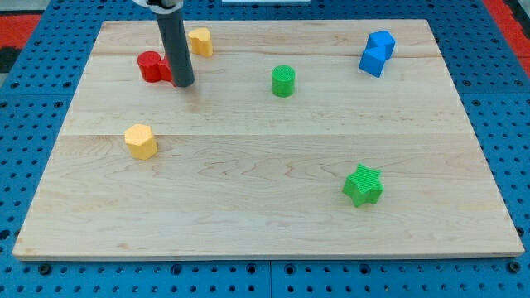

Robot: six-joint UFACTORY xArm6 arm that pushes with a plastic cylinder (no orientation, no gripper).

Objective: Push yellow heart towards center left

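Worktop: pale wooden board of joined planks, grain running left to right, laid on a blue perforated base. A strip of red is glimpsed at the view's top right corner. No labels, brands or writing can be read.

No claw is carried by the arm, so no spread or pinch can be told; a dark rod is seen, and my tip is set down at the view's upper left, touching the right side of the red block.

Yellow heart is found just above and right of the rod, near the top edge. Yellow hexagonal block lies at centre left. Green cylinder is noted at upper middle, blue block at upper right, green star at lower right.
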